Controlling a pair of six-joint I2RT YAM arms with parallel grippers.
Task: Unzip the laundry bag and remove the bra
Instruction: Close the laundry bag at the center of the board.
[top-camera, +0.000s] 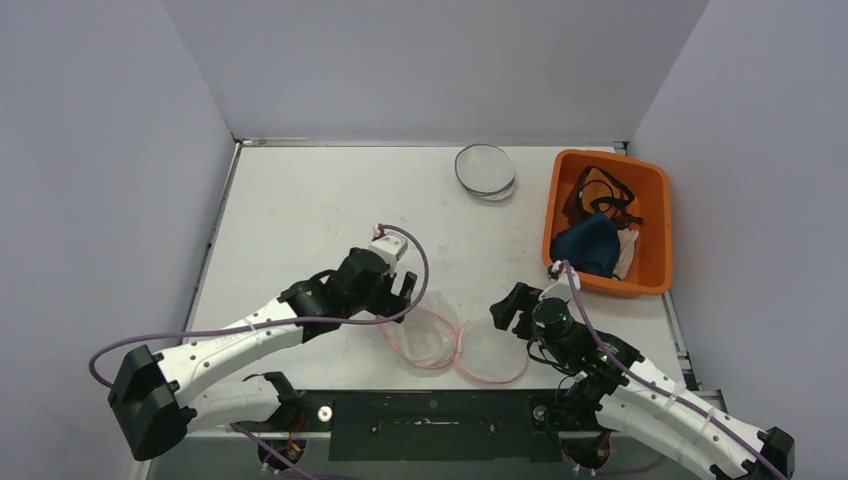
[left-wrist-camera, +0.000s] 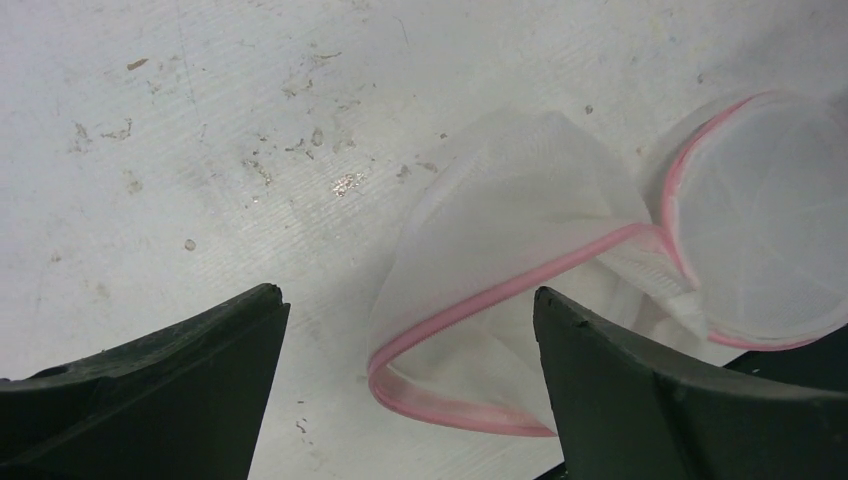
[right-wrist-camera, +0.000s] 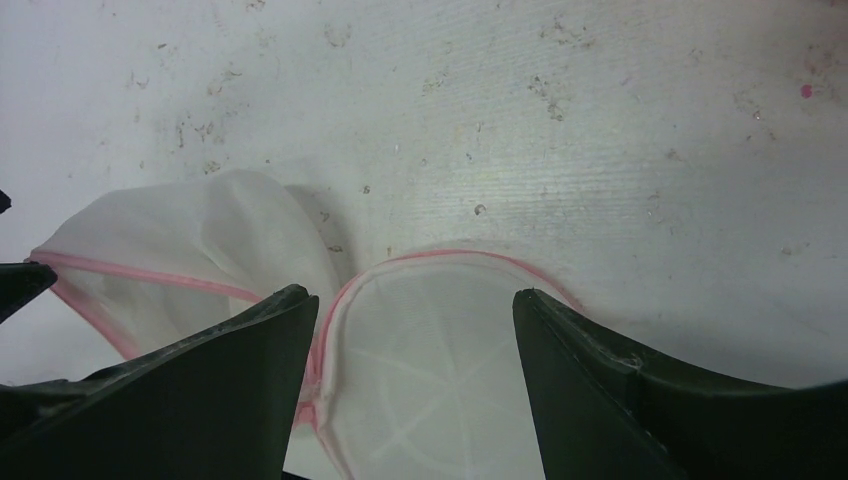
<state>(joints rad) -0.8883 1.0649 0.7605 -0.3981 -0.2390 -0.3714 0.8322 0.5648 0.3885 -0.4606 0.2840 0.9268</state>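
Observation:
The white mesh laundry bag (top-camera: 460, 342) with a pink zipper rim lies open on the table near the front edge, in two halves. The left half (left-wrist-camera: 520, 200) is crumpled. The right half (right-wrist-camera: 440, 370) is a flat round disc. No bra shows inside it. My left gripper (top-camera: 400, 290) is open just above the crumpled half's left edge; in the left wrist view (left-wrist-camera: 407, 293) the pink rim lies between its fingers. My right gripper (top-camera: 512, 310) is open over the round half (right-wrist-camera: 410, 294). A blue garment (top-camera: 588, 245) and a black strappy one (top-camera: 600, 195) lie in the orange bin.
The orange bin (top-camera: 655, 235) stands at the right edge of the table. A second round mesh bag with a blue rim (top-camera: 485, 170) lies at the back. Grey walls close in the table on three sides.

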